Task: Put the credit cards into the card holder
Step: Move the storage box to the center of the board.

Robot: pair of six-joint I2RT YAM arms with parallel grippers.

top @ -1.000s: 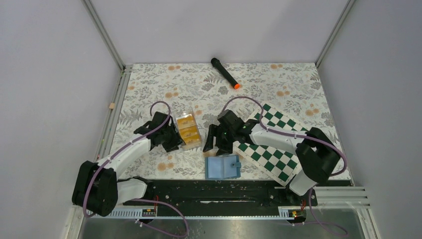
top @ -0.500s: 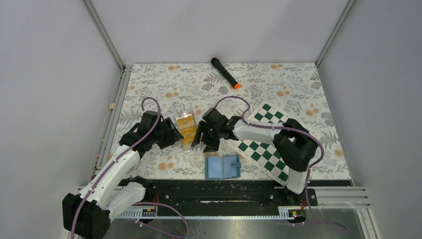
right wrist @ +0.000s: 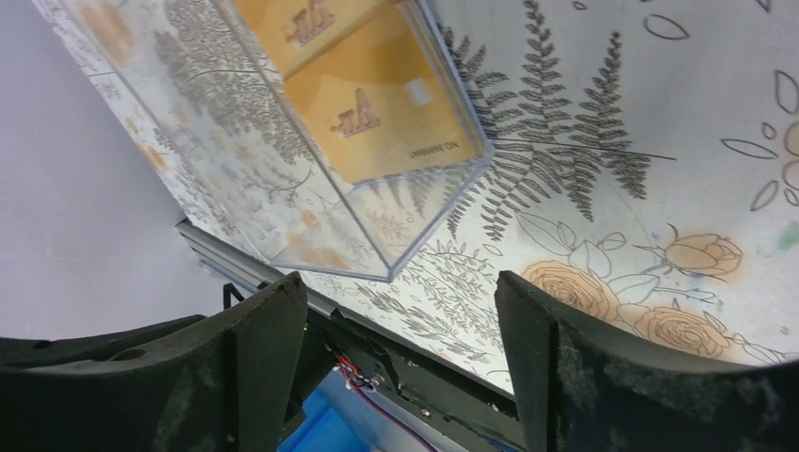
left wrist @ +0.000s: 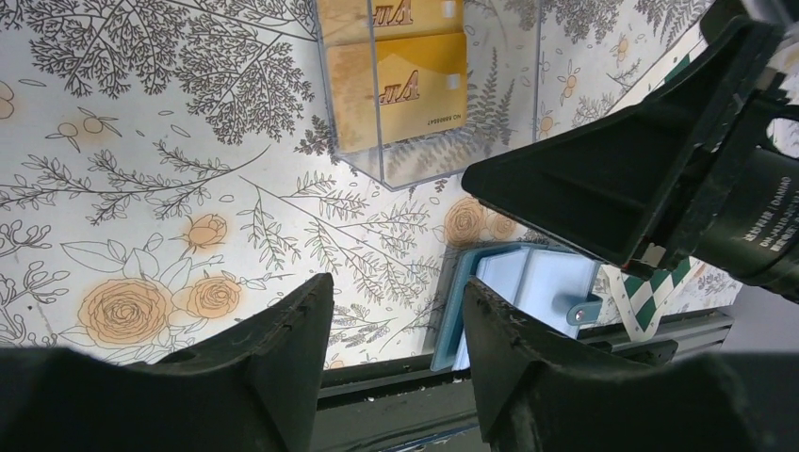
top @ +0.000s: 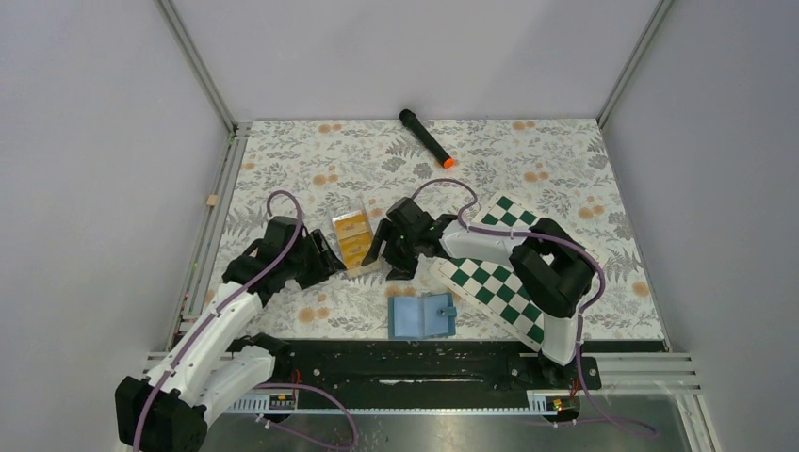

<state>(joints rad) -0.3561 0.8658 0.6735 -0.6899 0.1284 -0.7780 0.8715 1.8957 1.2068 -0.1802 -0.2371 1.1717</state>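
Observation:
Two orange-yellow credit cards [top: 352,236] lie in a clear plastic tray [top: 364,271] left of the table's middle; they also show in the left wrist view as cards [left wrist: 399,87] and in the right wrist view as cards [right wrist: 375,105]. The blue card holder [top: 422,316] lies open near the front edge, its snap tab to the right; the left wrist camera sees this holder [left wrist: 524,290] just past my fingers. My left gripper [top: 323,260] stands open at the tray's left side, empty [left wrist: 398,288]. My right gripper [top: 386,260] stands open at the tray's right side, empty [right wrist: 400,282].
A green-and-white chessboard [top: 513,275] lies right of the tray, under the right arm. A black microphone with an orange tip [top: 426,138] rests at the back. The black base rail [top: 405,358] runs along the front edge.
My right gripper has moved left up to the tray's right side. The left arm has risen and its jaws have opened wider. The tray has shifted slightly.

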